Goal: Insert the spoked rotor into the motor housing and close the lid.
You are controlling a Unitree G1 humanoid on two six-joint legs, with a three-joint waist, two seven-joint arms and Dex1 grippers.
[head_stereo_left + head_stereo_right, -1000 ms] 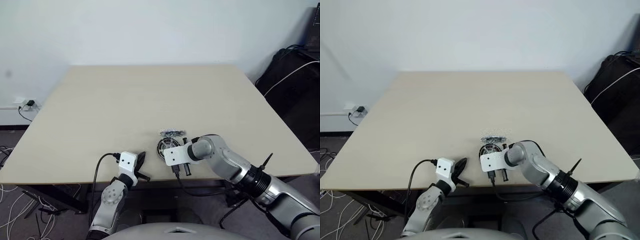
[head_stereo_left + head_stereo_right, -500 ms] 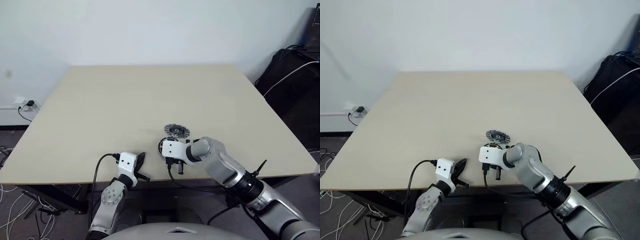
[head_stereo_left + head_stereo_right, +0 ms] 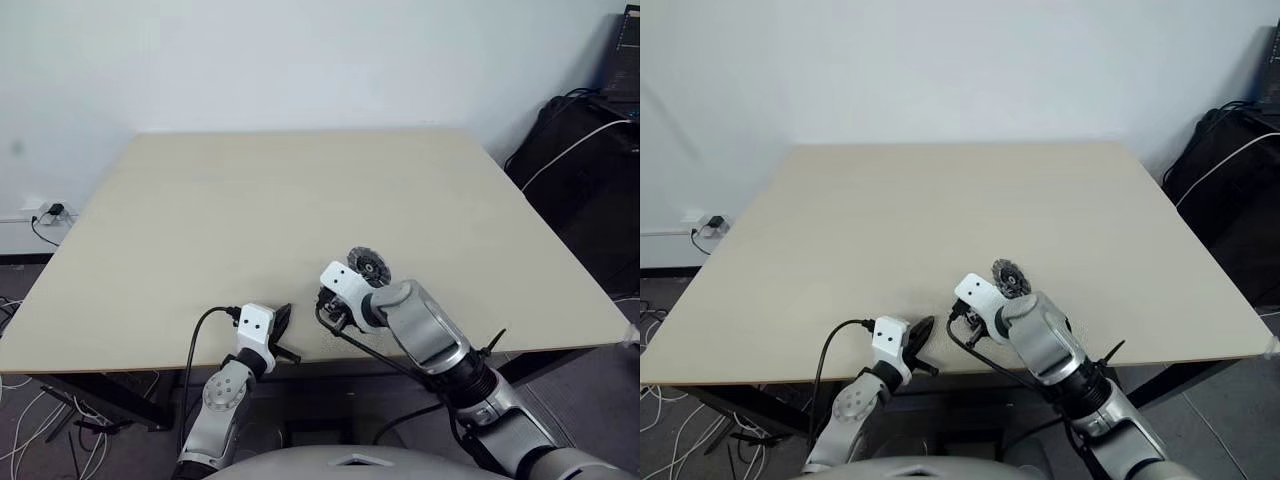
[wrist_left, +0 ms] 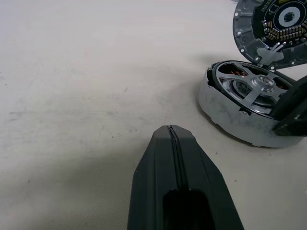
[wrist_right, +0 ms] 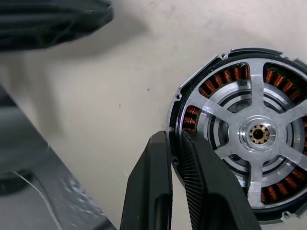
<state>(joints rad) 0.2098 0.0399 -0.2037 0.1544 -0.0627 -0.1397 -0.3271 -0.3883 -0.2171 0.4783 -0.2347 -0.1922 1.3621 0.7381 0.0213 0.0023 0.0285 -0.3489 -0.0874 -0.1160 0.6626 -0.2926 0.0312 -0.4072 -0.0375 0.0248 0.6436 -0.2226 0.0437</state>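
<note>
The motor housing (image 4: 240,120) rests near the table's front edge, between my two hands. The spoked rotor (image 5: 259,134) sits inside it, and copper windings show between the spokes. My right gripper (image 5: 175,139) is shut on the housing's near rim, one finger inside and one outside. The lid (image 3: 368,265) stands tilted up behind the housing with its inner face (image 4: 278,21) showing, and its lower edge meets the far rim. My left gripper (image 3: 283,318) is shut and empty, a short way left of the housing, with its fingertips (image 4: 170,132) low over the table.
The beige table (image 3: 300,190) stretches wide behind the parts, and its front edge runs just below both hands. A black cable (image 3: 355,338) loops from my right wrist over that edge. Dark bags and cables (image 3: 580,140) stand past the table's right side.
My right wrist has rolled over and the hand has shifted slightly left at the housing. The lid has gone from standing nearly edge-on behind the housing to showing more of its face, farther to the right. The left arm has not moved.
</note>
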